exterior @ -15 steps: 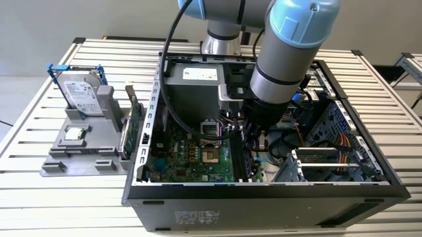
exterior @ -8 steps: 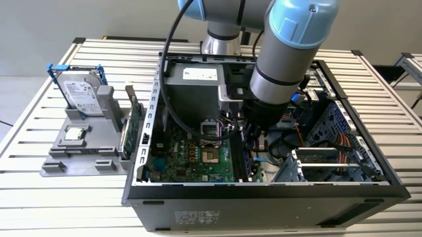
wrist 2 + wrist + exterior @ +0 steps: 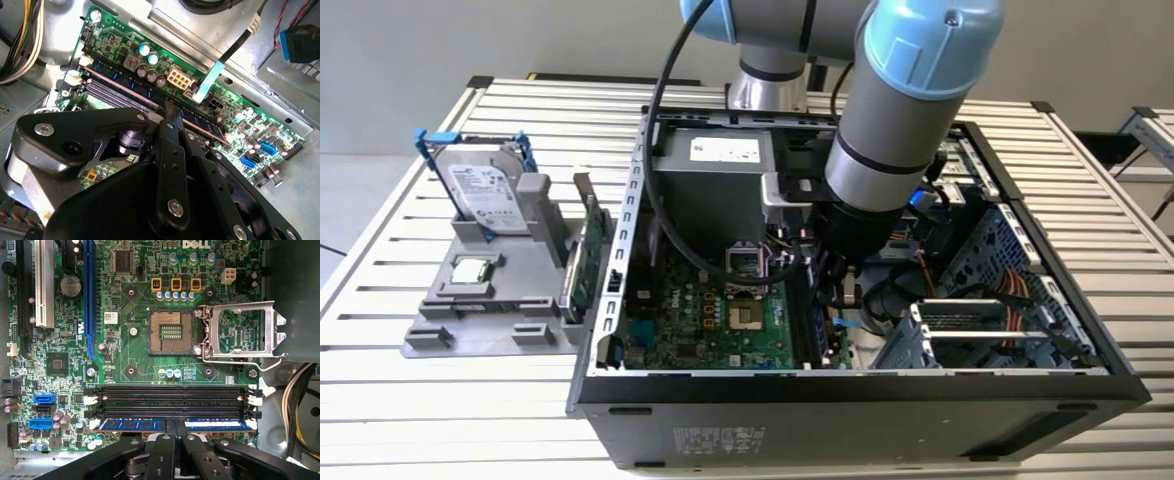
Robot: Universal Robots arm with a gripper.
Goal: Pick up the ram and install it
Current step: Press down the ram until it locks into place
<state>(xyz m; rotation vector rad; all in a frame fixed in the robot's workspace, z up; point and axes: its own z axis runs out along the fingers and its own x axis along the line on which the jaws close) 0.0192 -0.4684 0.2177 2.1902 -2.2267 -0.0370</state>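
Under gripper (image 3: 175, 432): ram (image 3: 140, 424) (partly hidden)

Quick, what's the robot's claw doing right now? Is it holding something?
Gripper: shut and empty, at the top edge of the ram, which sits in the motherboard slot nearest the gripper.

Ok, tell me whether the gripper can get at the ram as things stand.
Likely yes: in the first wrist view the gripper, fingers together, sits right at the top edge of the ram, which stands in a slot, with nothing between them.
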